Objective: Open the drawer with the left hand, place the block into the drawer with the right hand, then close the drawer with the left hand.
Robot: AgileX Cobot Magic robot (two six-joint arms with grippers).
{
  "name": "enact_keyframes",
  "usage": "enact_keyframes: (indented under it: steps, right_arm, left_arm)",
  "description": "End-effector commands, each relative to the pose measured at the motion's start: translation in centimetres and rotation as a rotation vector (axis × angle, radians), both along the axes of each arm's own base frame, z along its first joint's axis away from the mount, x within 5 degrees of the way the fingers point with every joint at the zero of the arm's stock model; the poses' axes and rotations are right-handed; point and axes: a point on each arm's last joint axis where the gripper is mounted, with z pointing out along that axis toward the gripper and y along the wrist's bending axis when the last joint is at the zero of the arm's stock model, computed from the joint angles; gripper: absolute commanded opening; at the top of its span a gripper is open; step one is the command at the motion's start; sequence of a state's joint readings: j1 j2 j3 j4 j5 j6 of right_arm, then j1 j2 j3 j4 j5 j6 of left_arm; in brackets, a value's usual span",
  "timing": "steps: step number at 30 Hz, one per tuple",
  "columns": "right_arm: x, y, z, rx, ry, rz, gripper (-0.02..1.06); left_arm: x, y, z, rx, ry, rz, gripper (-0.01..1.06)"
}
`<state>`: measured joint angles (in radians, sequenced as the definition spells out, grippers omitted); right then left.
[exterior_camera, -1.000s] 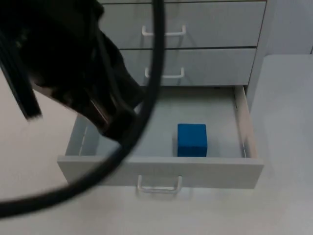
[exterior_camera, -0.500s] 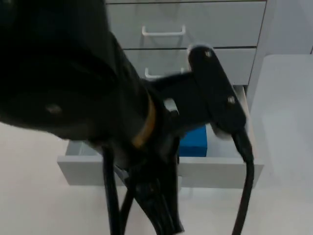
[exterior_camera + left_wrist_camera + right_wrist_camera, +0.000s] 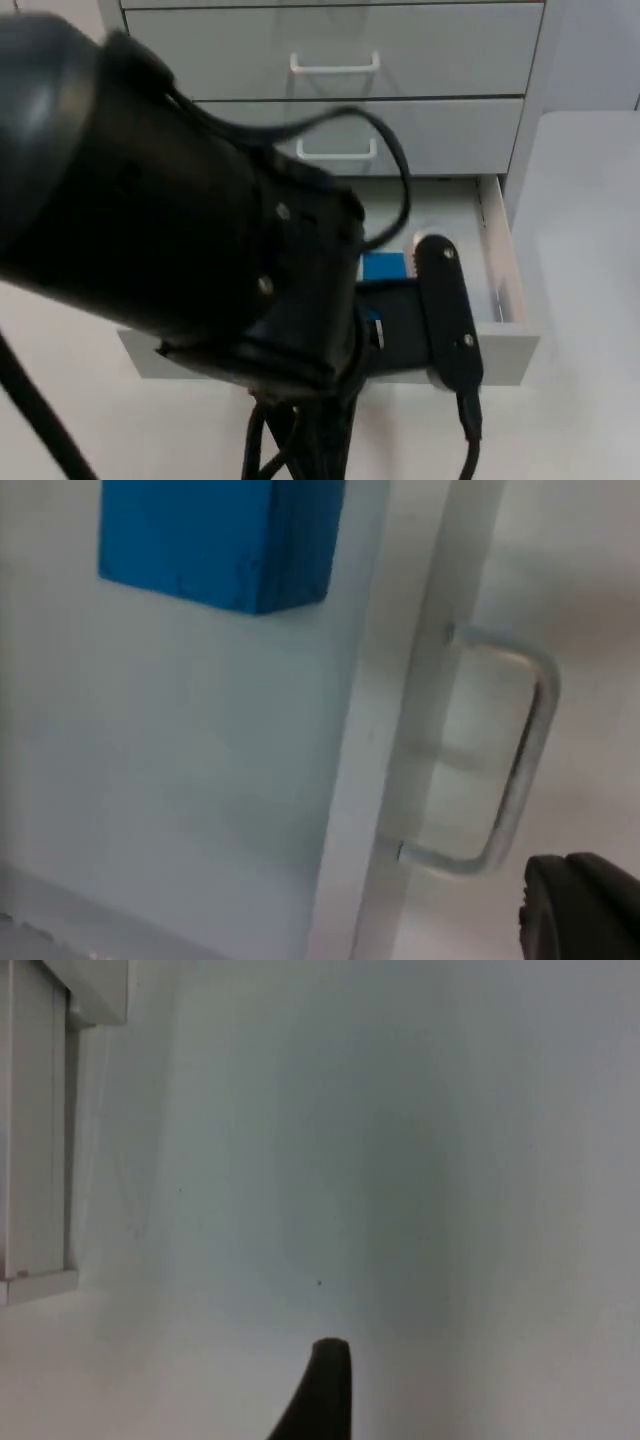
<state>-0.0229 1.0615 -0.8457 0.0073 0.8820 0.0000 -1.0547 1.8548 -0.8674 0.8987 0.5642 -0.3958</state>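
A white table runs back to a pale grey drawer cabinet. My left gripper hangs by the open bottom drawer's white loop handle, grip unclear; a glancing push could jam it. The small blue cube block lies inside, near the front. My left arm has swung lower than before. My right gripper waits, grip unclear.

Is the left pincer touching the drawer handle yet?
Apart. The left wrist view shows bare table between the left pincer's fingertip and the drawer handle.
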Motion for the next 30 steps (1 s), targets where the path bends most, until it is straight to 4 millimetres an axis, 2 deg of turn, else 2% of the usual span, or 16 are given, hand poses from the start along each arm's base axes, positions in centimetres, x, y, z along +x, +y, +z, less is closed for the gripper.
enact_keyframes:
  steps: [1, 9, 21, 25, 29, 30]
  right_arm:
    - [-0.1, 0.0, 0.1, -0.004, -0.015, 0.006, 0.77]
    - [-0.1, 0.0, 0.1, -0.004, -0.017, 0.006, 0.77]
    - [-0.1, 0.0, 0.1, -0.004, -0.017, 0.006, 0.77]
    - [-0.1, 0.0, 0.1, -0.006, -0.016, 0.006, 0.77]
    - [-0.1, 0.0, 0.1, -0.006, -0.016, 0.006, 0.77]
    - [-0.1, 0.0, 0.1, -0.006, -0.016, 0.006, 0.77]
  left_arm:
    - [0.1, -0.5, -0.4, -0.005, -0.015, -0.034, 0.00]
    - [1.3, -1.7, -2.0, 0.030, -0.067, -0.059, 0.00]
    - [3.0, -2.4, -3.3, 0.052, -0.211, -0.100, 0.00]
    - [4.6, -2.0, -3.7, 0.050, -0.221, -0.062, 0.00]
    - [6.8, -1.1, -2.9, 0.025, -0.292, 0.028, 0.00]
    - [6.8, -1.1, -2.9, 0.025, -0.292, 0.028, 0.00]
